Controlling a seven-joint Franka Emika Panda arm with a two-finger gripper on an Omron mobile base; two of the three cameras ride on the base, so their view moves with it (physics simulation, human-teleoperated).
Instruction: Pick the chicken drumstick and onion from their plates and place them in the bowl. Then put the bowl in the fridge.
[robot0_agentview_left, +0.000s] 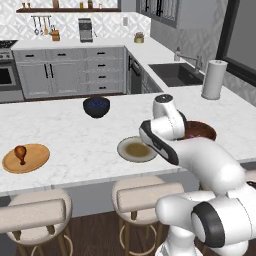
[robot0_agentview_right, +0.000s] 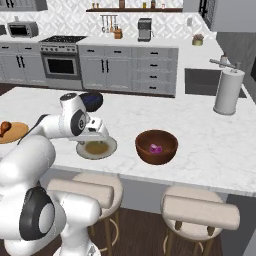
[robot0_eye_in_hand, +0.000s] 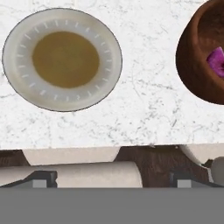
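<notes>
Glossy brown chicken drumstick (robot0_agentview_left: 20, 151): on the orange-tan wooden plate (robot0_agentview_left: 35, 162), well left of the deep reddish-brown bowl (robot0_agentview_right: 167, 152). Pink-purple onion (robot0_agentview_right: 155, 148): inside the bowl. Grey-rimmed plate (robot0_eye_in_hand: 19, 74): bare, beside the bowl. Gripper: empty. Risk: the rounded drumstick rolling from a shallow pinch.

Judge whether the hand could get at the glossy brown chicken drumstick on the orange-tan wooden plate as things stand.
Probably yes. The glossy brown chicken drumstick lies uncovered on the orange-tan wooden plate, with bare counter around it. The hand hangs over the grey-rimmed plate, so it would need a long sideways reach or a base move.
</notes>
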